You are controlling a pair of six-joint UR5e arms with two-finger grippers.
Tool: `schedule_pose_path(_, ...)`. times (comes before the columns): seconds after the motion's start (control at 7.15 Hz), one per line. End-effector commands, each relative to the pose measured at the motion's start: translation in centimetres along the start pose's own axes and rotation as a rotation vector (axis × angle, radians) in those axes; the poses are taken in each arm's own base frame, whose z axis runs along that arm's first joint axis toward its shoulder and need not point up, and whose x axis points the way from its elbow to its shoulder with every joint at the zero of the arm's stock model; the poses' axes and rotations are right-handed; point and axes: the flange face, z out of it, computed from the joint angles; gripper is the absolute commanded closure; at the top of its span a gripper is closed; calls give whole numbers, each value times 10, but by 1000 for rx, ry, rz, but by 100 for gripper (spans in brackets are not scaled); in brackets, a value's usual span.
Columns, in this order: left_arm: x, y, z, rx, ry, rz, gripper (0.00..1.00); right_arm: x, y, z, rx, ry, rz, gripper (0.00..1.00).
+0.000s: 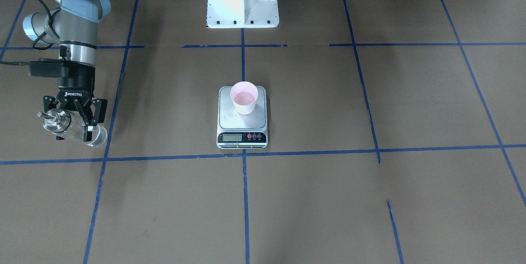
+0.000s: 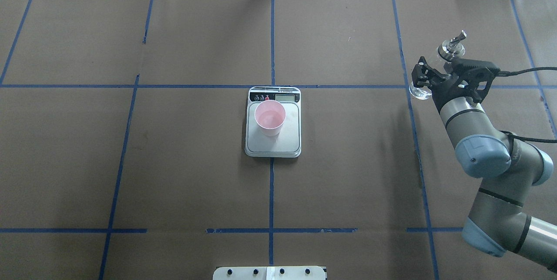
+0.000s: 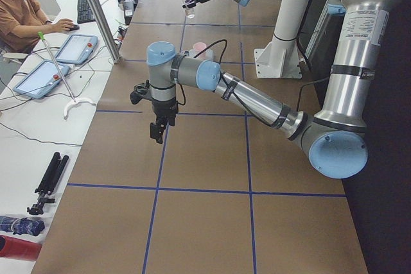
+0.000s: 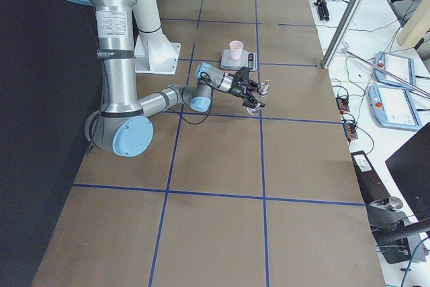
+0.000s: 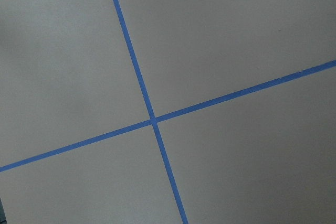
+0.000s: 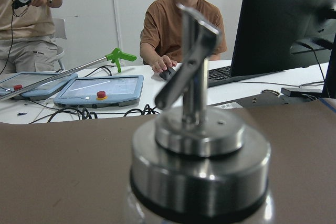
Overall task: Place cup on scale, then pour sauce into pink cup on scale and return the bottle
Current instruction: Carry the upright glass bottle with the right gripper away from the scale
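The left gripper (image 3: pixel 157 129) is hanging over the table, and I cannot tell how far open it is. At centre, the pale pink tapered plastic cup (image 2: pixel 270 117) is standing on the flat steel kitchen scale (image 2: pixel 290 141). Well to the right, the right gripper (image 1: pixel 76 128) is clamping the small clear glass bottle (image 1: pixel 59 121), which is tilted.

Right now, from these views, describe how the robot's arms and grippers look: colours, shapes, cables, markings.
The right arm and left arm are silver-grey tubes with rounded joints capped in pale blue; a black cable loops along each. The right gripper is black, two-fingered, with white ROBOTIQ lettering. The left gripper is black too.
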Motion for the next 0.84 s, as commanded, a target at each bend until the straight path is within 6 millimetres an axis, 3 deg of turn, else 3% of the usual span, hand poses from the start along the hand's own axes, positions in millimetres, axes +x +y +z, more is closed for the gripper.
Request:
schedule_pose_path(0.0, 1, -1, 0, 1, 0, 1, 0, -11, 16, -10, 34, -4, -10, 100)
schedule_pose_path(0.28, 1, -3, -2, 4, -2, 2, 0, -15, 21, -13, 24, -15, -10, 100)
schedule_pose_path(0.7, 3, -5, -5, 10, -5, 7, 0, -9, 53, -8, -1, -2, -45, 100)
